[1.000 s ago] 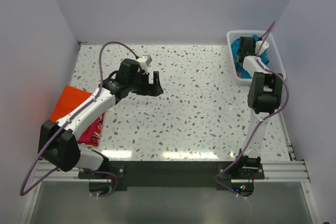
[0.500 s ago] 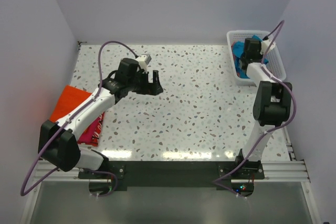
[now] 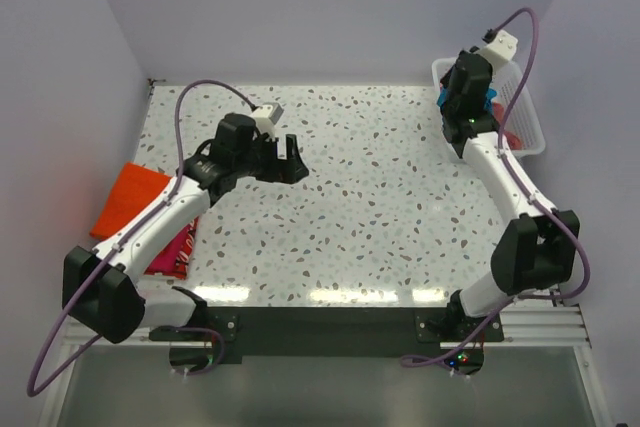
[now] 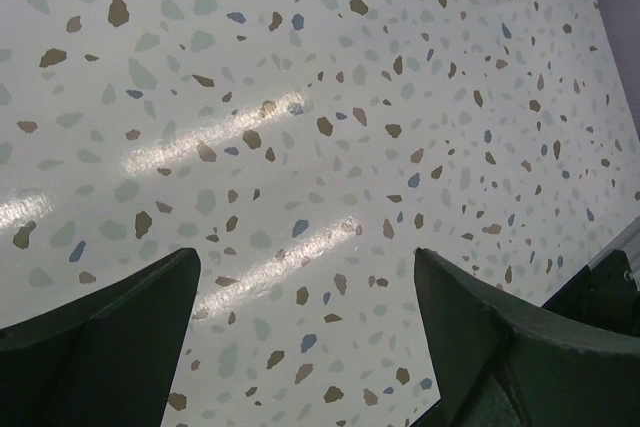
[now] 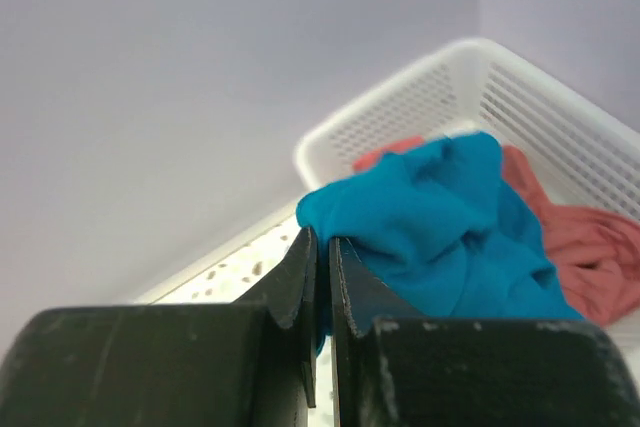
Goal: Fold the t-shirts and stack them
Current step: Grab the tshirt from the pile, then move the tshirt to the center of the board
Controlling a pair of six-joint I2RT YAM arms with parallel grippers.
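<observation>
My right gripper [image 3: 476,97] is raised above the left side of the white lattice basket [image 3: 532,125]. In the right wrist view its jaws [image 5: 322,252] are shut on an edge of the teal-blue t-shirt [image 5: 440,227], which hangs in a bunch over the basket [image 5: 400,107]. The salmon-pink t-shirt [image 5: 570,237] lies in the basket behind it. The teal cloth barely shows in the top view [image 3: 490,103]. My left gripper [image 3: 285,157] is open and empty above bare table [image 4: 300,287]. The bright orange t-shirt [image 3: 130,197] lies folded on the magenta-red one [image 3: 180,247] at the left edge.
The speckled table [image 3: 380,207] stretches between the two arms. Walls close the back and both sides. The basket stands in the back right corner. A purple cable loops above each arm.
My right gripper has risen out of the basket and swung up and left, lifting the teal-blue t-shirt with it. My left arm has shifted slightly left.
</observation>
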